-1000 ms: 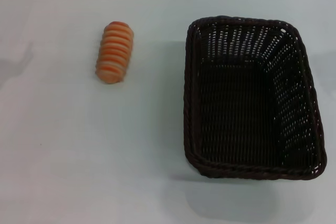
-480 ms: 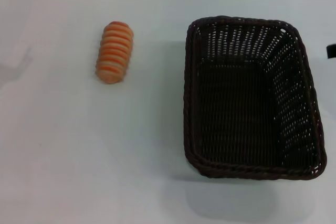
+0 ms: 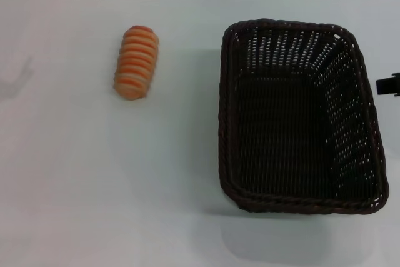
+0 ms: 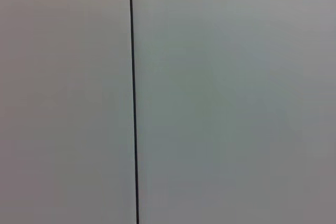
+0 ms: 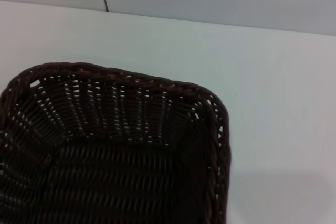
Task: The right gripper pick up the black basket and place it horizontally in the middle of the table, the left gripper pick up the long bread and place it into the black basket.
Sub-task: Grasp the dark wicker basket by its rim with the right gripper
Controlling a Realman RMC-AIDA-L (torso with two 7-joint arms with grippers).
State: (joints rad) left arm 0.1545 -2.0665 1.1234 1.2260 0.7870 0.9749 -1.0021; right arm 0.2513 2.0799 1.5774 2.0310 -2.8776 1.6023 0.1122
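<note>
On the table point(image 3: 125, 186), unlabelled black basket point(image 3: 300, 117), long bread point(image 3: 135, 62) well apart, right pincer point(image 3: 389, 85) beside basket, grip unclear.

- No writing, label, brand, number or sign can be read in any view.
- The basket point(image 3: 300, 117) is plain dark weave, with no tag or mark on it.
- The bread point(image 3: 135, 62) shows only pale cross stripes, no print.
- The bench point(image 3: 94, 186) is bare white, with no lettering.
- The left wrist view gives only blank pale panels with a thin dark seam point(image 4: 133, 98) between them.
</note>
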